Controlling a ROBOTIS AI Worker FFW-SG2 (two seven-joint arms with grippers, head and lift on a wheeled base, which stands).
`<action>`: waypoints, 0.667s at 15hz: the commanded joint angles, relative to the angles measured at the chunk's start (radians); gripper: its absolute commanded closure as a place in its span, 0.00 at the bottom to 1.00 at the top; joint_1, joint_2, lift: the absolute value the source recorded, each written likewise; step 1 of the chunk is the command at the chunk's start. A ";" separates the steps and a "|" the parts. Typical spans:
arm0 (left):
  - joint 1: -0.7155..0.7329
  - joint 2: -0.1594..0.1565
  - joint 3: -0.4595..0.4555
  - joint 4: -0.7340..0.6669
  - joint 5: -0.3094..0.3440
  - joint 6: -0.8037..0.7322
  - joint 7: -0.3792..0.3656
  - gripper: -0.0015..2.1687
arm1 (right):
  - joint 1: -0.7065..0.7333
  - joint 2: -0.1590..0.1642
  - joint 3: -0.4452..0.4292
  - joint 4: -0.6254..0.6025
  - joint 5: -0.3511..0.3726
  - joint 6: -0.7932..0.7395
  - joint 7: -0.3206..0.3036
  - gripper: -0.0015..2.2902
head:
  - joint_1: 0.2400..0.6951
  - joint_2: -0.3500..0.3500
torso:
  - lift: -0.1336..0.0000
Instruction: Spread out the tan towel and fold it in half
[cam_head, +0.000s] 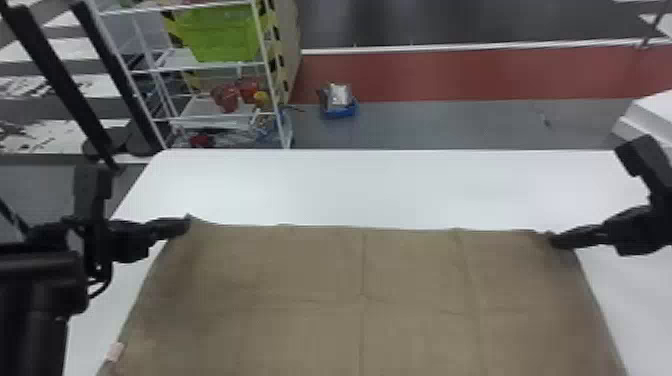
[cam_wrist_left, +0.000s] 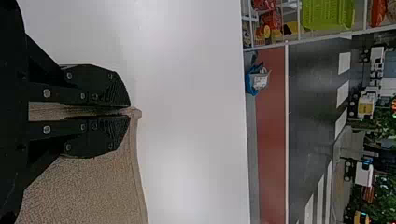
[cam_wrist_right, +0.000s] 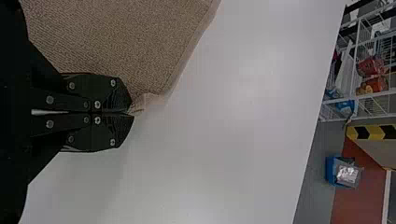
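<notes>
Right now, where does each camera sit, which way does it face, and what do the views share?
Head view: on the head, facing forward and down over the tan towel and white table; both arms show, with left gripper and right gripper at its far corners.
Left wrist view: on the left wrist, looking past its gripper's closed fingers across the table.
Right wrist view: the same from the right wrist, fingers shut on a corner.
Both wrist views share the table, towel and blue container beyond.

Tan towel (cam_head: 330, 280) spread wide on wht table (cam_head: 400, 185), faint creases.
</notes>
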 joint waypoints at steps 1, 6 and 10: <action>0.005 -0.014 0.002 -0.025 0.001 0.001 0.010 0.64 | 0.011 -0.004 -0.020 -0.007 -0.014 -0.041 0.016 0.58 | 1.00 0.65 | 0.08; 0.012 -0.028 0.015 -0.054 0.036 0.004 0.015 0.64 | 0.026 -0.004 -0.087 -0.016 -0.040 -0.170 0.017 0.58 | 1.00 0.64 | 0.08; 0.010 -0.031 0.024 -0.066 0.078 -0.024 0.033 0.64 | 0.042 0.001 -0.151 -0.041 -0.070 -0.305 -0.022 0.58 | 1.00 0.62 | 0.08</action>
